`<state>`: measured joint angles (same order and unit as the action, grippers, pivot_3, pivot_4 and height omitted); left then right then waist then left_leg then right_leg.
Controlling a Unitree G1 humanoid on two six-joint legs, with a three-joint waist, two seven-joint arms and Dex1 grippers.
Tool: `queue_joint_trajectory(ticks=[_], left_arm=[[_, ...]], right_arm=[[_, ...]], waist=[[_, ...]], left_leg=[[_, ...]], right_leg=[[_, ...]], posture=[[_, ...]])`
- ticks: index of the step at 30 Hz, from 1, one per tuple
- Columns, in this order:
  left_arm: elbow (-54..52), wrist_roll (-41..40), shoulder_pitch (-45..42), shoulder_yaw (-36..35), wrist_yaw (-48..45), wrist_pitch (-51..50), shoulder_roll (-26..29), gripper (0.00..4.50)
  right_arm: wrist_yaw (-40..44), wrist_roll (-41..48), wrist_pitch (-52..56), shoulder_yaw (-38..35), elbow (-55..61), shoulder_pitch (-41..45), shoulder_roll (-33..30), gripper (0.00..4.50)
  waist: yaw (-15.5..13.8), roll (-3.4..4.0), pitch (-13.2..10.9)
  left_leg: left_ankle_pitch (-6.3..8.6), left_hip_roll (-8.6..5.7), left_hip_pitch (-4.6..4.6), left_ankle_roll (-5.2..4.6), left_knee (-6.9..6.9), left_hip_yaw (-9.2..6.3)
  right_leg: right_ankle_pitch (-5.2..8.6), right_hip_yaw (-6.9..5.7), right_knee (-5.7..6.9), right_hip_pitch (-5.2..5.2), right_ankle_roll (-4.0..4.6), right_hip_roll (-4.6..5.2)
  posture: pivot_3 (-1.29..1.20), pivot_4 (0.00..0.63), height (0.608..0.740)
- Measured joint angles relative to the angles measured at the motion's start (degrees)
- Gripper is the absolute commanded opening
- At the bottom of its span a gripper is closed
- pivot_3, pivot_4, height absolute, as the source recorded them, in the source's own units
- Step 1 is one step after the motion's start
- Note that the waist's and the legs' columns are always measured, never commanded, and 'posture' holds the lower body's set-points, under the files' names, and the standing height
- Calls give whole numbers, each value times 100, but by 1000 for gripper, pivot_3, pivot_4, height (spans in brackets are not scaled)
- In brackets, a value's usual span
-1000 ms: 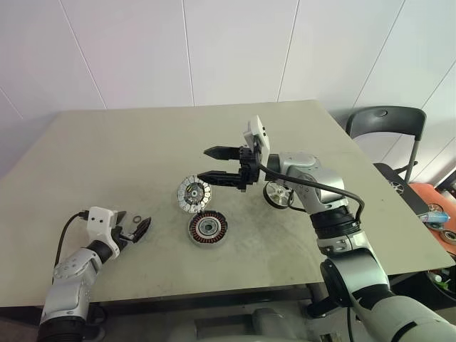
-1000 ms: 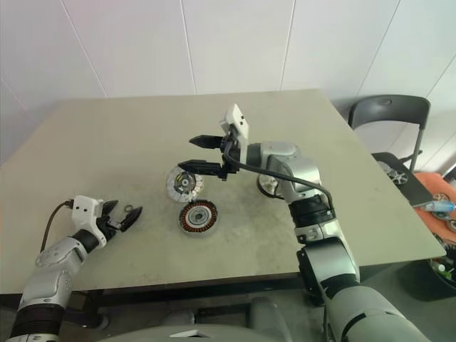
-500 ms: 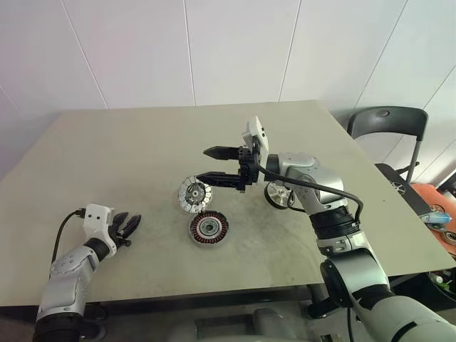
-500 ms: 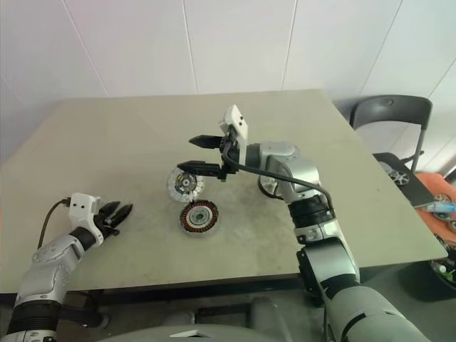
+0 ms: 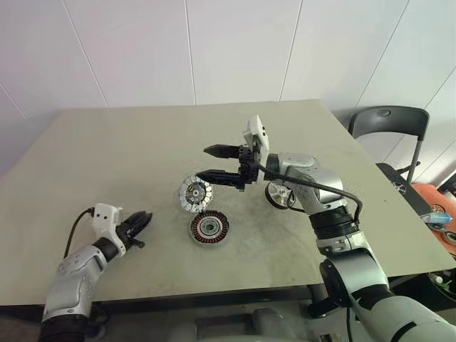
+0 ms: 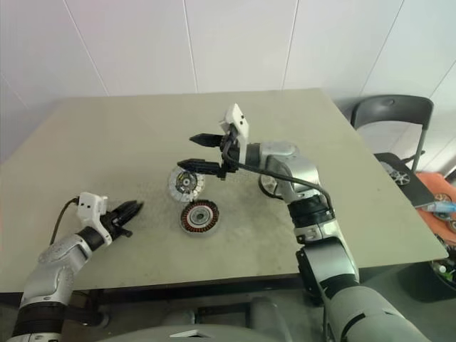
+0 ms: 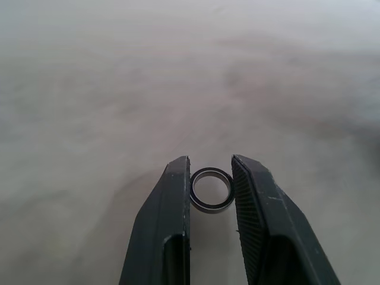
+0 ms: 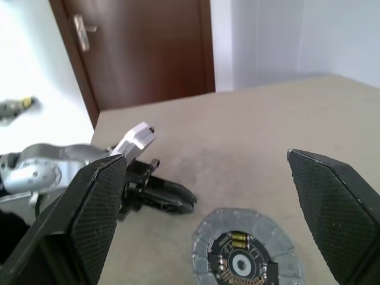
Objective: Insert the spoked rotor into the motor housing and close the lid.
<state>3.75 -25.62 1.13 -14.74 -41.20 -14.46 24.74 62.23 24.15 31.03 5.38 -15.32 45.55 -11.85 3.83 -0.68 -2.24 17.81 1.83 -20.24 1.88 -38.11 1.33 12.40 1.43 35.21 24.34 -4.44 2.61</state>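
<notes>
Your table (image 5: 107,142) carries the wheel-like rotor (image 5: 278,194) at 3 o'clock of the lid (image 5: 194,194), under your right arm. The lid, a silvery segmented disc with a dark centre, lies just below your right gripper (image 5: 214,164), whose fingers stand wide apart. The housing (image 5: 209,226), dark with copper windings, sits at the lid's 5 o'clock. Your left gripper (image 7: 211,184) pinches a small metal ring (image 7: 211,189), well apart at 8 o'clock.
</notes>
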Motion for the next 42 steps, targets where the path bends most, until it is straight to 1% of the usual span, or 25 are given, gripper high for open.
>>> queue_joint_trajectory(ticks=[2,5,10,15,18,22,27,33,38,42], left_arm=[[-314,-269,-1,-9,-237,-11,1,676],[-865,-763,-11,-7,-663,-60,22,676],[-1335,-1280,-10,29,-1243,-420,302,676],[-1549,-1390,-175,312,-1563,-654,432,676],[-1498,-1169,-452,633,-1554,-668,469,676],[-1049,-476,-806,1228,-1380,-639,506,676],[-796,-140,-978,1620,-1413,-634,461,676],[-675,-62,-992,1771,-1560,-657,459,676],[-532,137,-992,1815,-1502,-645,462,676],[-434,252,-1004,1875,-1392,-624,295,676]], right_arm=[[8,178,147,-154,-23,-2,-41,4500],[217,481,468,-261,74,-116,-287,4500],[773,550,831,8,292,-747,-943,4500],[850,269,785,315,287,-843,-1322,4500],[835,72,699,445,271,-859,-1392,4500],[822,-32,611,526,256,-882,-1391,4500],[786,-41,610,525,256,-932,-1388,4500],[756,-40,610,525,256,-960,-1381,4500],[731,-36,609,521,256,-961,-1365,4500],[722,-34,606,520,256,-961,-1325,4500]], waist=[[-2,2,-1],[-11,2,-1],[-7,5,-3],[12,10,-7],[2,9,-6],[-6,9,-6],[-10,9,-7],[-16,9,-6],[-35,9,-7],[-83,9,-6]], left_leg=[[0,0,-12,0,0,-1],[2,0,-16,-3,2,0],[2,-1,-13,-5,-1,2],[1,-2,-6,-5,-6,-2],[1,-2,-7,-5,-7,-4],[1,-3,-11,-5,-7,-4],[2,-3,-10,-5,-6,-5],[1,-3,-10,-5,-7,-5],[1,-3,-9,-5,-7,-5],[1,-3,-10,-5,-9,-5]], right_leg=[[-2,0,0,12,-3,-2],[-2,-1,-7,13,-3,-1],[8,0,-8,12,11,-3],[9,4,-3,9,13,-14],[8,4,-4,7,12,-16],[2,5,-7,7,2,-16],[1,4,-6,7,0,-15],[2,4,-4,7,1,-15],[1,4,-4,7,0,-16],[0,5,-4,7,-1,-15]], posture=[[0,0,740],[0,0,740],[0,0,740],[0,0,740],[0,0,740],[0,0,740],[0,0,740],[0,0,740],[0,0,740],[0,0,740]])
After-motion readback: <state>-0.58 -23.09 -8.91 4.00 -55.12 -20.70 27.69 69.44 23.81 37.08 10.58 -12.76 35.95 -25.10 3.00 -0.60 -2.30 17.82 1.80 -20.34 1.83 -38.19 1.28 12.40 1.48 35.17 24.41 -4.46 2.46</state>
